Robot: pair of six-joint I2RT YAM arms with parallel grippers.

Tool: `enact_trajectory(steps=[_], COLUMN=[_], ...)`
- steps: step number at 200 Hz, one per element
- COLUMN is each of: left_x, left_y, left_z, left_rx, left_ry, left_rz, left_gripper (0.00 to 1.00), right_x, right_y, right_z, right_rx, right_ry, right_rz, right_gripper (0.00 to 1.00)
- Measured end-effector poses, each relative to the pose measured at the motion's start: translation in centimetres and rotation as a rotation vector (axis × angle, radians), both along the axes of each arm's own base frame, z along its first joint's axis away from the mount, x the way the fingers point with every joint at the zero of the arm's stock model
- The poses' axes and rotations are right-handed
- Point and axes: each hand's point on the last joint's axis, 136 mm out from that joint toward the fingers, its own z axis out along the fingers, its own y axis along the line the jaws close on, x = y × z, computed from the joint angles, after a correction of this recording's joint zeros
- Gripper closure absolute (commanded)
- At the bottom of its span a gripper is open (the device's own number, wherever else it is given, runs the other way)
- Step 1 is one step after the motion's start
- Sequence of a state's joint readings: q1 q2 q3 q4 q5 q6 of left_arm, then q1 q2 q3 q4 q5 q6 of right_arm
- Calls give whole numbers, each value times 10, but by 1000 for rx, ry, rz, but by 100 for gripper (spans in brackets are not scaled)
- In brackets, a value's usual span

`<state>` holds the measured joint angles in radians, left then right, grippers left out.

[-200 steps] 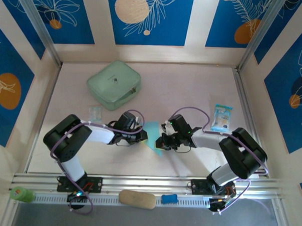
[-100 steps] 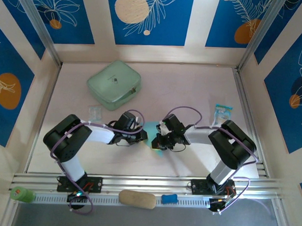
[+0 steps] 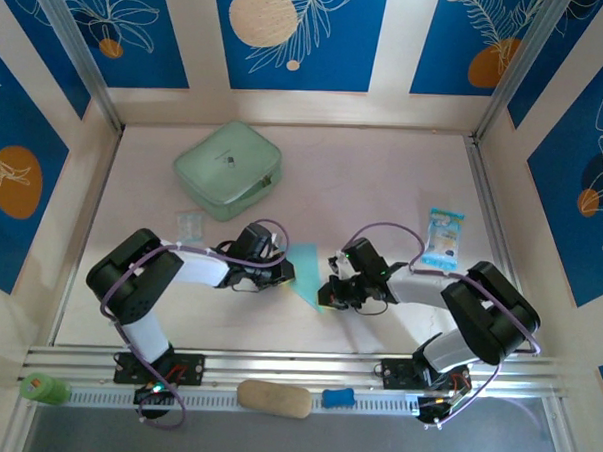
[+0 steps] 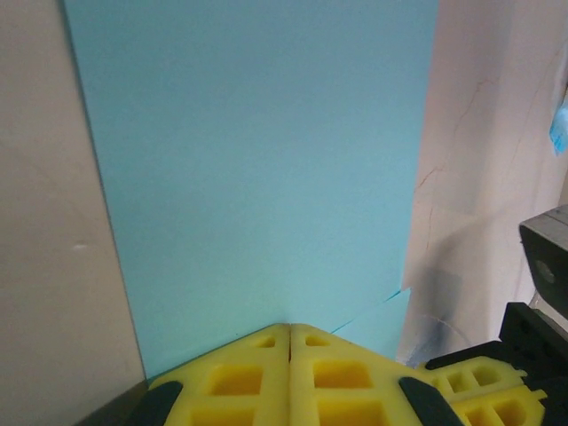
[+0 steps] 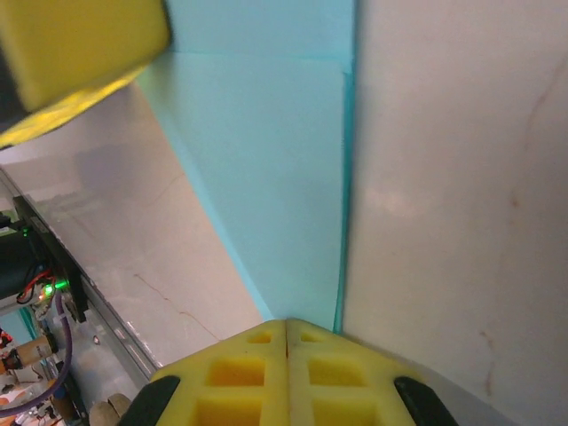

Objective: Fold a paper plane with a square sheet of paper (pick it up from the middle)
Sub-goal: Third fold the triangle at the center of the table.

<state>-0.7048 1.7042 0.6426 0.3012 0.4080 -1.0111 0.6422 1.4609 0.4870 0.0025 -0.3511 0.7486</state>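
From above, a thin, light cyan sheet of paper (image 3: 305,266) lies at the middle of the pale table (image 3: 384,180), folded to a point aimed at the lower edge. The left gripper (image 3: 284,273) touches its left side and the right gripper (image 3: 326,294) its lower right. A rounded mint-green case (image 3: 227,169) sits well apart at upper left.

In the left wrist view, the left gripper (image 4: 290,330) has its yellow waffled jaws clenched flush at the bottom, on the smooth sheet's (image 4: 257,177) near edge.

In the right wrist view, the right gripper (image 5: 286,325) has its jaws likewise pressed together at the creased, layered tip of the sheet (image 5: 275,195).
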Motion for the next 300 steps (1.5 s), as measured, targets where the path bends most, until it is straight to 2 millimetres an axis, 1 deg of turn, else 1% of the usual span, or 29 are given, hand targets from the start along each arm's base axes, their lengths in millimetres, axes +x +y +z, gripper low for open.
enact_trajectory(steps=[18, 41, 57, 72, 84, 100, 112, 148, 170, 187, 202, 237, 255, 270, 300], left_x=[0, 0, 0, 0, 0, -1, 0, 0, 0, 0, 0, -2, -5, -7, -8], left_y=[0, 0, 0, 0, 0, 1, 1, 3, 3, 3, 3, 8, 9, 9, 15], left_z=[0, 0, 0, 0, 0, -1, -1, -1, -1, 0, 0, 0, 0, 2, 12], left_rx=[3, 4, 7, 11, 14, 18, 24, 32, 32, 31, 29, 37, 49, 58, 83], left_ry=[3, 5, 5, 2, -1, 0, -2, -2, -1, -1, -2, 1, -6, -11, -40], left_rz=[0, 0, -2, -8, -12, -16, -14, -10, -10, -9, -5, 24, 36, 45, 59], left_gripper=[96, 96, 96, 96, 97, 98, 98, 98, 98, 97, 97, 96, 92, 88, 76], right_x=[6, 22, 29, 28, 23, 13, 8, -15, -21, -20, -18, -1, 10, 17, 24], right_y=[8, 29, 42, 46, 42, 32, 27, -3, -17, -25, -27, -19, -12, -7, -3], right_z=[8, 19, 17, 10, 2, -7, -6, -8, -7, -6, -3, 16, 25, 26, 19], right_rx=[16, 47, 55, 42, 24, 7, 15, 4, 7, -10, -19, -11, -3, -10, -35], right_ry=[-16, -39, -42, -26, -8, 13, 4, -5, -8, -12, -19, -68, -91, -97, -77], right_rz=[10, 32, 49, 60, 58, 56, 47, -7, -54, -80, -91, -98, -96, -95, -88], right_gripper=[96, 95, 94, 94, 94, 94, 94, 93, 93, 93, 92, 89, 82, 75, 71])
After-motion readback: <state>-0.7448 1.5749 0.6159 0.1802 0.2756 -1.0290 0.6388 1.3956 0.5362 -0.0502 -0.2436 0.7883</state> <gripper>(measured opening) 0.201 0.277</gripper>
